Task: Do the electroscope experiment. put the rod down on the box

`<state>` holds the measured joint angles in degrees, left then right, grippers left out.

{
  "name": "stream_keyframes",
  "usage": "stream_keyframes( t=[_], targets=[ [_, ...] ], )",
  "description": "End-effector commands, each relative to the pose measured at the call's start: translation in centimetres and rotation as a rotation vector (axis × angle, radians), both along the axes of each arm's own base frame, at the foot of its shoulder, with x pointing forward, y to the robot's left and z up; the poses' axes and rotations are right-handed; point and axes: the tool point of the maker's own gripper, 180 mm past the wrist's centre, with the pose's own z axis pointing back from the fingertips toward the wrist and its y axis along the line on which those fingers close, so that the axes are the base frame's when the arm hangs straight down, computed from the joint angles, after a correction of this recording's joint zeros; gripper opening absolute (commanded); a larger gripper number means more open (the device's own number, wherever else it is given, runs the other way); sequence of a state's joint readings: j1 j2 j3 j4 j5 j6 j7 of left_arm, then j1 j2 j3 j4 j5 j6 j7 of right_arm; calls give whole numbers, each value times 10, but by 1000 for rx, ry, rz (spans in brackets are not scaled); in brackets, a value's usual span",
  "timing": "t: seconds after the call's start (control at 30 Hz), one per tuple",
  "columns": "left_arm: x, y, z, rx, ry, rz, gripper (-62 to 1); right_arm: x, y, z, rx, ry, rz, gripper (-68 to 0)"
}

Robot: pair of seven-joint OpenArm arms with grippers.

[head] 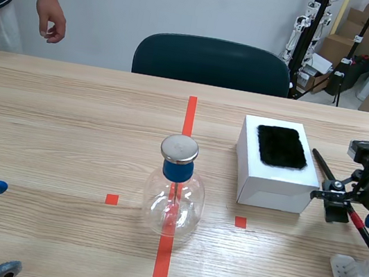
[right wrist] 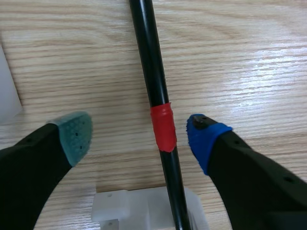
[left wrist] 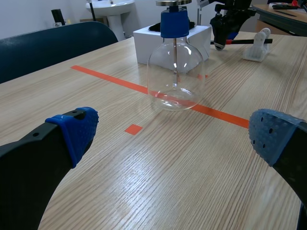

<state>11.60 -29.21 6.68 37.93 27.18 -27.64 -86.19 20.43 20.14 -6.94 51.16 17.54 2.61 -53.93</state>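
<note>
A black rod (head: 323,165) with a red tape band (right wrist: 163,127) lies slanted to the right of the white box (head: 276,174). Its near end rests on a small white stand (head: 357,273). A black fur pad (head: 281,146) lies on top of the box. My right gripper (right wrist: 140,138) is open over the rod, one finger on each side of the red band, and neither pad touches it. The glass electroscope flask (head: 174,193), with a blue neck and metal cap, stands on the red centre line. My left gripper (left wrist: 175,134) is open and low at the table's near left, holding nothing.
A person's hand (head: 52,22) hangs beyond the far left edge of the table. A dark chair (head: 213,62) stands behind the far edge. Cardboard boxes and stands fill the back right of the room.
</note>
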Motion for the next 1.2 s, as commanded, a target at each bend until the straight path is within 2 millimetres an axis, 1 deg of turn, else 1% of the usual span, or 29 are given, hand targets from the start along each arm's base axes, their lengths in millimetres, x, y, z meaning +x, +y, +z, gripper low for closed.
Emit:
stream_keyframes(
  t=[0.0, 0.07, 0.13, 0.23, 0.3, 0.57, 1.17],
  targets=[
    [0, 3, 13, -40, -40, -1, 14, 14, -4, 14, -12, -43, 1, -212],
    [0, 3, 13, -40, -40, -1, 14, 14, -6, 14, -23, -41, 3, -167],
    [0, 3, 13, -40, -40, -1, 14, 13, -8, 14, -34, -39, 7, -136],
    [0, 3, 13, -40, -40, -1, 14, 13, -10, 15, -51, -36, 10, -95],
    [0, 3, 13, -40, -40, -1, 14, 13, -12, 15, -60, -35, 12, -79],
    [0, 3, 13, -40, -40, -1, 14, 15, -18, 18, -70, -52, 11, -79],
    [0, 3, 13, -40, -40, -1, 14, 16, -19, 19, -73, -56, 11, -80]
  ],
)
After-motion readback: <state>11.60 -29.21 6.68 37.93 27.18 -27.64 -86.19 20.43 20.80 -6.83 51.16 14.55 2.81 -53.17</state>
